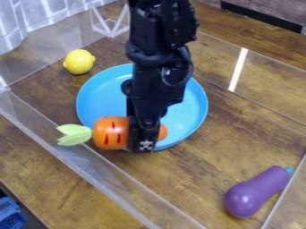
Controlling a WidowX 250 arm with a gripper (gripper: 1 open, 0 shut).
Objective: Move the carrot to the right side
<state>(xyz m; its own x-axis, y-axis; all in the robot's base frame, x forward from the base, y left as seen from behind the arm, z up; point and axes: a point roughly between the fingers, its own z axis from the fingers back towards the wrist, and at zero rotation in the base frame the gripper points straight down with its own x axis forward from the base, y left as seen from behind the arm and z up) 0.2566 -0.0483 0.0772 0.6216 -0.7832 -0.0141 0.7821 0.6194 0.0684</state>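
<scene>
Hand: your hand (143, 143) pointed straight down and was clenched on the carrot's (110, 132) orange body, at the end away from the leaves.
Carrot: it hung sideways in that grip, green top sticking out to the left of the picture, above the near-left rim of the blue plate (185, 107); whether it had fully cleared the counter (72, 179) I could not tell for certain, though it looked lifted.
Done: you had the carrot grasped and apparently off the surface.
Left: the whole carry to the right side remained, then setting it down and letting go.
Open room: bare wood lay to the right of the plate and in front of it, wide enough, I judged, for the carrot.
Obstacles: the purple eggplant (257, 191) lay at the lower right, so you would want to land clear of it; the lemon (79, 62) sat well apart at the upper left.
Edges: clear plastic walls (36, 112) fenced the work area on the near-left, and a glare strip marked another on the right.
</scene>
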